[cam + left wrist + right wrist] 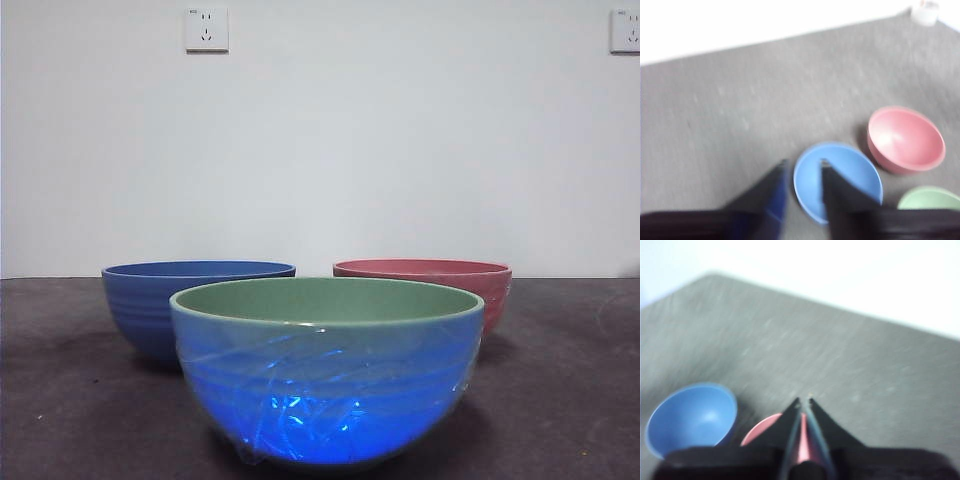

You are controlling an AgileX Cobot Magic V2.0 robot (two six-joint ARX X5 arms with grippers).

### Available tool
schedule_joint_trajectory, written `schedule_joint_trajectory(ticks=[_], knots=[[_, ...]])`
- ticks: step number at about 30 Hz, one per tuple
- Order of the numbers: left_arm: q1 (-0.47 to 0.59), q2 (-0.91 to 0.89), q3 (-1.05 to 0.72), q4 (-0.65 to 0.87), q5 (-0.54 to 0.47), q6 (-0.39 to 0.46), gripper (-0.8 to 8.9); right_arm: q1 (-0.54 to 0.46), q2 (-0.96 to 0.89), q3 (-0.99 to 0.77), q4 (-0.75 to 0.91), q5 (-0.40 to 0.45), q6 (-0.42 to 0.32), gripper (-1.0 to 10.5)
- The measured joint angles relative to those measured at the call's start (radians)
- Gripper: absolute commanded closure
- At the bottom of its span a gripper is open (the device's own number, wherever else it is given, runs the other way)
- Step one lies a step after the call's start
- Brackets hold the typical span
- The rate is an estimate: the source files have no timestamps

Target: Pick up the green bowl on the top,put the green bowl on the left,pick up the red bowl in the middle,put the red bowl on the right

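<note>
The green bowl (326,372) stands upright at the front middle of the table, sage-green inside with a glowing blue outer wall. Only its rim shows in the left wrist view (930,199). The red bowl (430,280) stands behind it to the right and also shows in both wrist views (905,137) (762,432). My left gripper (804,162) is open and empty, high above the table over the blue bowl's edge. My right gripper (803,400) is shut and empty, high above the red bowl. Neither arm shows in the front view.
A matte all-blue bowl (165,300) stands upright at the back left, next to the red bowl (837,182) (692,417). The table (560,400) is dark grey. A small white object (925,12) sits at the table's far edge. A white wall stands behind.
</note>
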Motion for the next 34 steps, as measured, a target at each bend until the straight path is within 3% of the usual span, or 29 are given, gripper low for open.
schedule_joint_trajectory(ticks=[6, 10, 13, 18, 21, 34], knots=[[0.0, -0.09, -0.14, 0.146, -0.001, -0.029, 8.22, -0.041, -0.206, -0.235, 0.139, 0.0, 0.026, 9.6], [0.0, -0.17, -0.276, 0.259, -0.001, -0.058, 8.22, -0.041, -0.337, -0.42, 0.254, 0.005, 0.081, 9.6], [0.0, -0.222, -0.38, 0.318, -0.001, -0.071, 8.21, -0.041, -0.385, -0.507, 0.252, 0.05, 0.125, 9.5], [0.0, -0.231, -0.422, 0.281, 0.0, -0.088, 8.17, -0.041, -0.36, -0.515, 0.19, 0.177, 0.179, 9.5], [0.0, -0.221, -0.422, 0.227, -0.001, -0.09, 8.17, -0.042, -0.361, -0.516, 0.175, 0.203, 0.187, 9.5], [-0.007, -0.224, -0.422, 0.17, -0.01, -0.091, 8.17, -0.042, -0.361, -0.516, 0.171, 0.209, 0.191, 9.5]])
